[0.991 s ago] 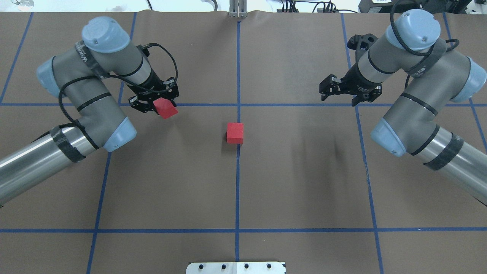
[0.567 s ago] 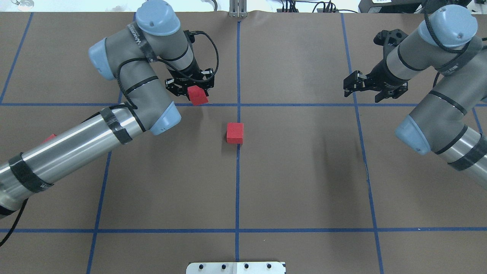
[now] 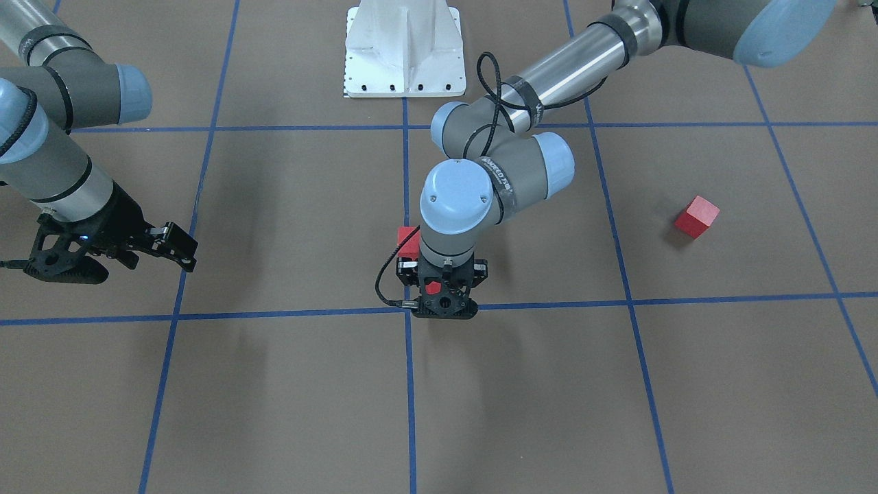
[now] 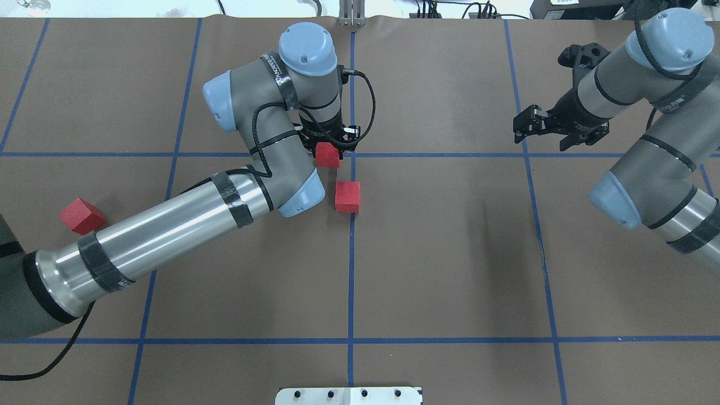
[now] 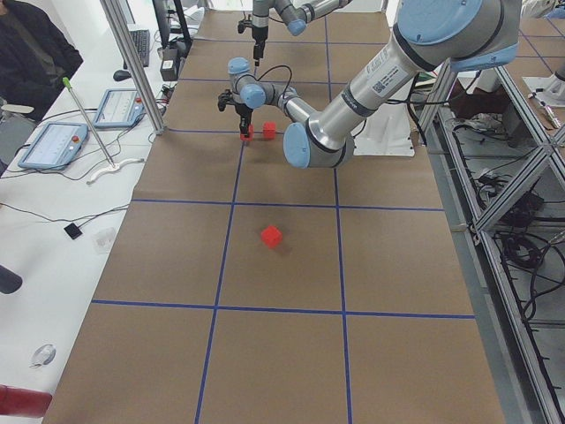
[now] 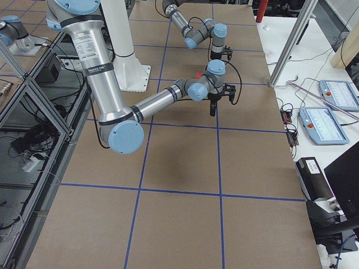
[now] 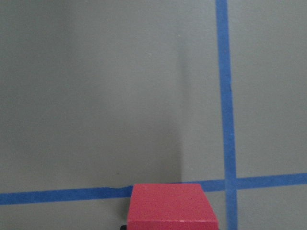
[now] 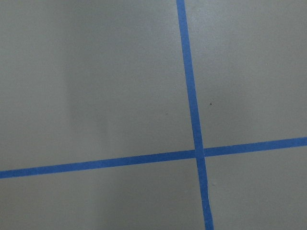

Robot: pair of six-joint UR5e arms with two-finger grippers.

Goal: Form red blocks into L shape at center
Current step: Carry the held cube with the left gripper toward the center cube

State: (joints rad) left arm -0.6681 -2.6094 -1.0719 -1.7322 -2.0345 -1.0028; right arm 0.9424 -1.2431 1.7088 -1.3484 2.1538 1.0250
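In the overhead view the left fingers [image 4: 341, 147] have swung in from the left, closed on a red block [image 4: 327, 155] that is now near the centre block [image 4: 347, 196]. The right fingers [image 4: 524, 122] hang open and empty. In the front view the third block [image 3: 696, 216] lies well apart, so I judge the second block is about to be set down.

The left arm now reaches in to the middle of the table, no longer bent over its left side. The left gripper [image 4: 328, 152] and the carried red block [image 4: 327, 157] pinched in it have moved to the cross tape line [image 4: 450, 154], just left of the middle tape line [image 4: 351, 270] and just beyond the resting red block [image 4: 347, 197]. With the arm swung clear, a third red block [image 4: 81, 215] shows at the far left. The right gripper [image 4: 541, 135] has drawn back toward the right edge.
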